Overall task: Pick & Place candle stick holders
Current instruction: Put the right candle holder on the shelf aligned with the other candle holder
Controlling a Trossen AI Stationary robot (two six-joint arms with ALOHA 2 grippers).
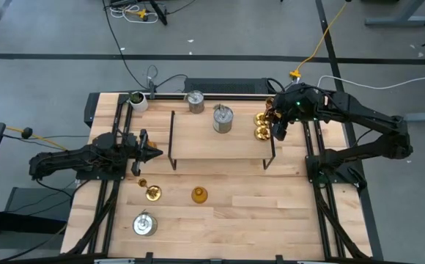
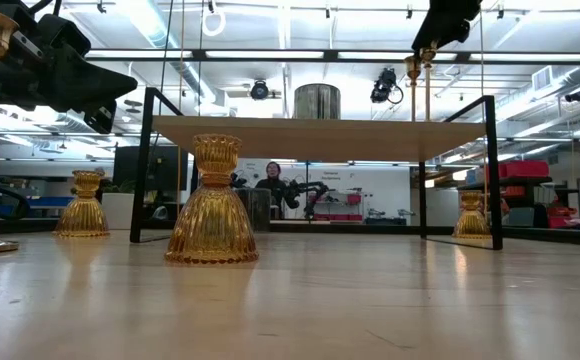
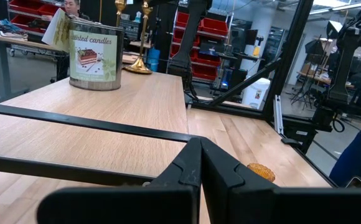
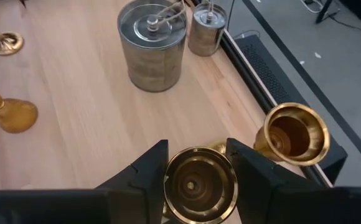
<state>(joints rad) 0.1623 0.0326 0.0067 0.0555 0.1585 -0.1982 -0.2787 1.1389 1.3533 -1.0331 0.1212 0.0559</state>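
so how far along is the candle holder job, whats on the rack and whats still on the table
Done, it seems: one silver can holder and a brass holder stand on the wooden rack. In hand: the right gripper is closed on another brass holder at the rack's right end. Left: three amber holders, a gold one and a silver can on the table, another can behind the rack. The left gripper waits shut, empty.

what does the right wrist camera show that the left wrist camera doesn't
Only the right wrist view: the right hand closed around a gold brass holder, a second gold holder beside it, and an amber holder on the table. Only the left wrist view: the shut left hand, a can labelled candles, and a person at a desk behind it. Both: the wooden rack top.
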